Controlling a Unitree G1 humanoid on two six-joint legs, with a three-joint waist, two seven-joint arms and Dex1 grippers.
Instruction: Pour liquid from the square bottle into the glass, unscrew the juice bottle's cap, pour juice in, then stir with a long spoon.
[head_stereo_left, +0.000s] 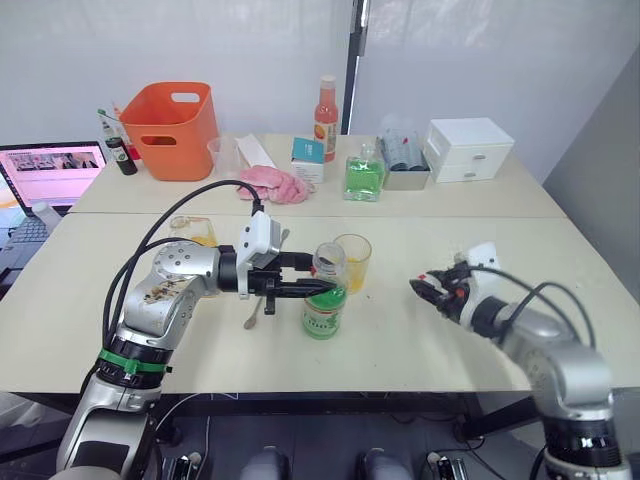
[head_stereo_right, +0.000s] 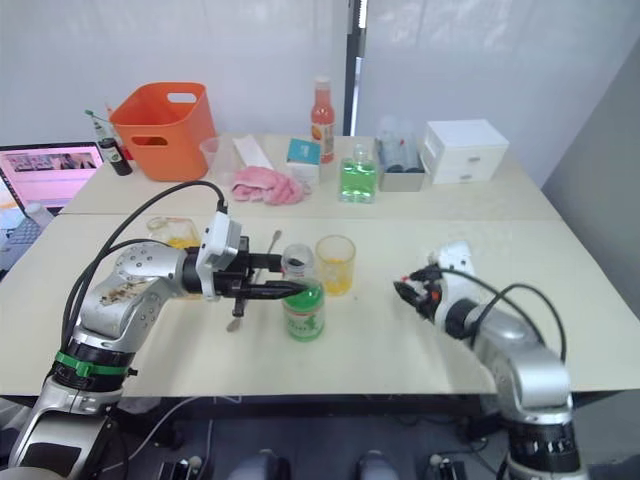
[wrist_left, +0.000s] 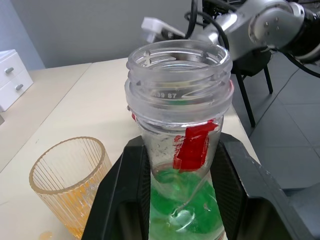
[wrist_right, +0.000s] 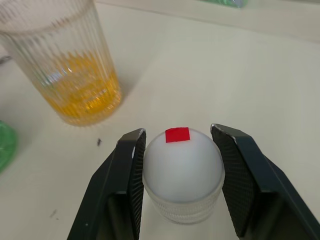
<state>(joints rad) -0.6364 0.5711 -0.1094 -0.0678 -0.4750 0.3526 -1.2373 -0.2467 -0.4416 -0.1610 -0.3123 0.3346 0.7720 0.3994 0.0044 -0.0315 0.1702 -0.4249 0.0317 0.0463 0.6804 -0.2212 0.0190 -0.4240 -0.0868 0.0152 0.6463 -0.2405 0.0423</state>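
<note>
— Left eye view: how much room on the table?
— Bare top between the juice bottle and the right gripper; the front edge runs close below both.
— What's in the containers?
— The glass, just behind the bottle, holds a little orange-yellow liquid. The bottle is uncapped, bright green liquid inside to above the label.
— Hands?
— Left gripper pinches the upright bottle at its neck. Right gripper pinches the white cap, red mark on top, seemingly just over the table
— Spoon?
— Lying by the left gripper
</note>
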